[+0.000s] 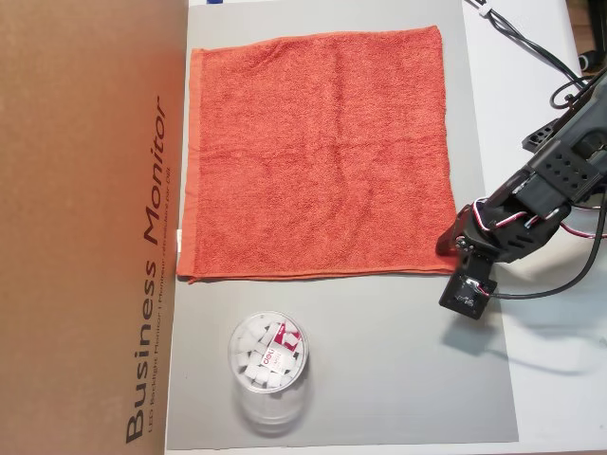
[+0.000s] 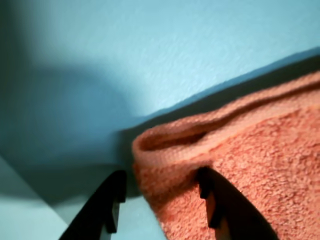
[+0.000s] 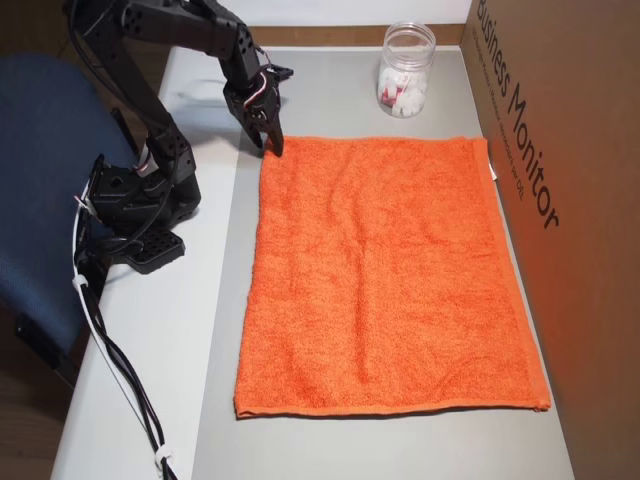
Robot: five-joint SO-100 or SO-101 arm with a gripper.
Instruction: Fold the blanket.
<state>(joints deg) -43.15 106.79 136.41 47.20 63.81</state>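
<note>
Straddling the near-right corner in the wrist view, the black two-finger gripper is sitting open around the fuzzy orange-red terry-cloth blanket, not clamping yet.

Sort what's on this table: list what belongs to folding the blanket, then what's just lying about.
Part of the job:
blanket
end effector, open, straddling the blanket's corner

Just lying about:
clear jar with white pieces inside
cardboard box marked Business Monitor
</note>
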